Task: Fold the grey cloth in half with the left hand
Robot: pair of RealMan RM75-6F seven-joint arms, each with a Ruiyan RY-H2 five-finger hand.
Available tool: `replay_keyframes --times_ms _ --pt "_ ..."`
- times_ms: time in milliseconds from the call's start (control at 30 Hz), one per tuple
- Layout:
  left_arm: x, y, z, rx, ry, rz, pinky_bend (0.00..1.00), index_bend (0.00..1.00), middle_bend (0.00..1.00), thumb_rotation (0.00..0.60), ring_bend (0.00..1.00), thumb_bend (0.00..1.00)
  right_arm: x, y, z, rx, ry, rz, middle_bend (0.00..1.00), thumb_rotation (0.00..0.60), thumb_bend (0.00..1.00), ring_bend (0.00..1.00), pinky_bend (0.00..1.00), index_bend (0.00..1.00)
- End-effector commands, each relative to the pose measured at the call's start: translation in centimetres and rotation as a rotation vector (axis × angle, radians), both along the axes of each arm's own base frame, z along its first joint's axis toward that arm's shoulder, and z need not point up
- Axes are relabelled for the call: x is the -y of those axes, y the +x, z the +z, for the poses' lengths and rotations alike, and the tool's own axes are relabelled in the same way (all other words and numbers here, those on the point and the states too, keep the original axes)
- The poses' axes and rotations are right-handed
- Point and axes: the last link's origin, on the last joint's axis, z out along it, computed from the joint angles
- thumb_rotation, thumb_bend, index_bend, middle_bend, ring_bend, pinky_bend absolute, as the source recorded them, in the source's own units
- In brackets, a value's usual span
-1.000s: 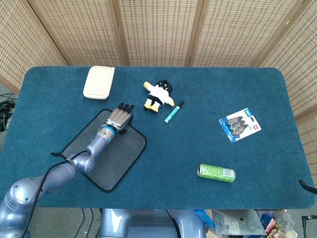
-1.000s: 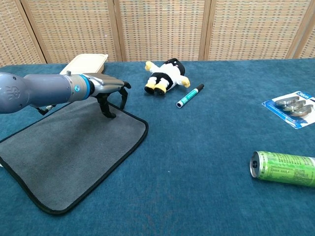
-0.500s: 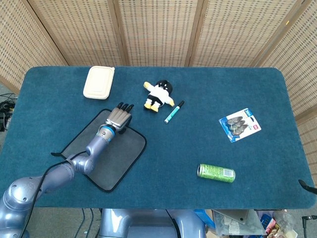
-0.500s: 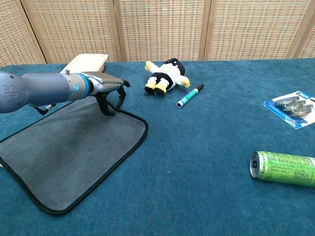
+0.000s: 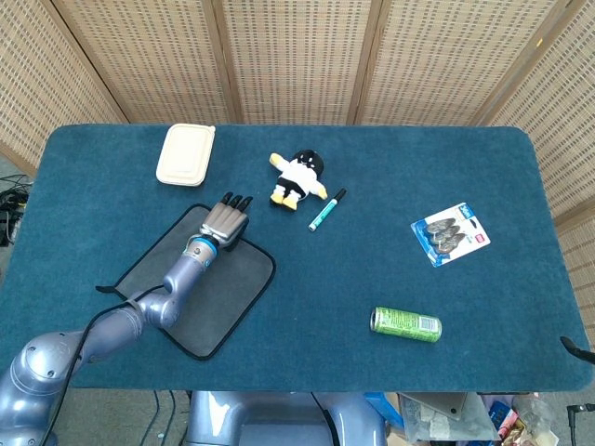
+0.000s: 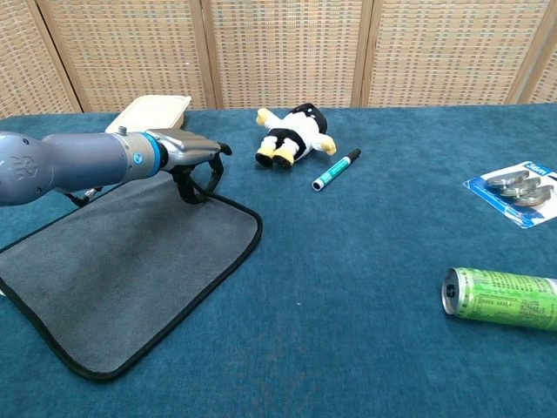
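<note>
Your left hand (image 5: pixel 224 223) sits over the grey cloth's (image 5: pixel 200 283) far edge; the chest view shows its fingers (image 6: pixel 207 178) curled down at that flat edge, though grip can't be confirmed.

One grey cloth (image 5: pixel 200 283) is seen lying flat on the table (image 5: pixel 390 172). One cream lidded container (image 5: pixel 185 153), one plush toy (image 5: pixel 298 177), one teal marker pen (image 5: pixel 326 210) and one green drink can (image 5: pixel 405 323) are counted. One blister pack (image 5: pixel 450 234) is found near the right edge; three dark pieces appear to be sealed in it, though they are too small to be made out surely. One robot hand, the left hand (image 5: pixel 224 222), is shown over the cloth's far corner. Several woven screen panels (image 5: pixel 297 56) are seen behind the table.
</note>
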Motion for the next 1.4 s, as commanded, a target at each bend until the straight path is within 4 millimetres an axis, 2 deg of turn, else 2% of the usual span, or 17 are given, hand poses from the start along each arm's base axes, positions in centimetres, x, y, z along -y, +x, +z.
replay_keyframes --times_ms 33,133,500,767,967,1400 --pt "0.0 0.0 -0.1 -0.001 0.006 -0.002 0.0 0.59 0.0 0.6 0.0 0.48 0.0 0.0 0.0 0.001 0.001 -0.001 0.0 0.6 0.0 0.0 0.0 0.0" --pt "0.0 0.0 -0.3 -0.004 0.005 -0.003 0.0 0.59 0.0 0.6 0.0 0.53 0.0 0.0 0.0 0.001 0.002 -0.002 0.0 0.6 0.0 0.0 0.0 0.0" --pt "0.1 -0.1 -0.3 0.003 0.006 0.0 0.0 0.62 0.0 0.6 0.0 0.53 0.0 0.0 0.0 0.004 0.003 -0.001 0.0 0.6 0.0 0.0 0.0 0.0" --pt "0.8 -0.4 0.9 0.026 0.026 -0.016 0.0 0.62 0.0 0.6 0.0 0.54 0.0 0.1 0.0 0.01 0.002 0.005 0.0 0.6 0.0 0.0 0.0 0.0" --pt "2.7 -1.3 2.2 0.033 0.055 -0.004 0.0 0.62 0.0 0.6 0.0 0.55 -0.1 0.3 0.0 0.019 0.003 0.012 0.0 0.6 0.0 0.0 0.0 0.0" --pt "9.1 -3.6 4.9 0.002 0.066 0.054 0.0 0.62 0.0 0.6 0.0 0.55 -0.5 0.9 0.1 0.035 -0.001 0.04 0.0 0.6 0.0 0.0 0.0 0.0"
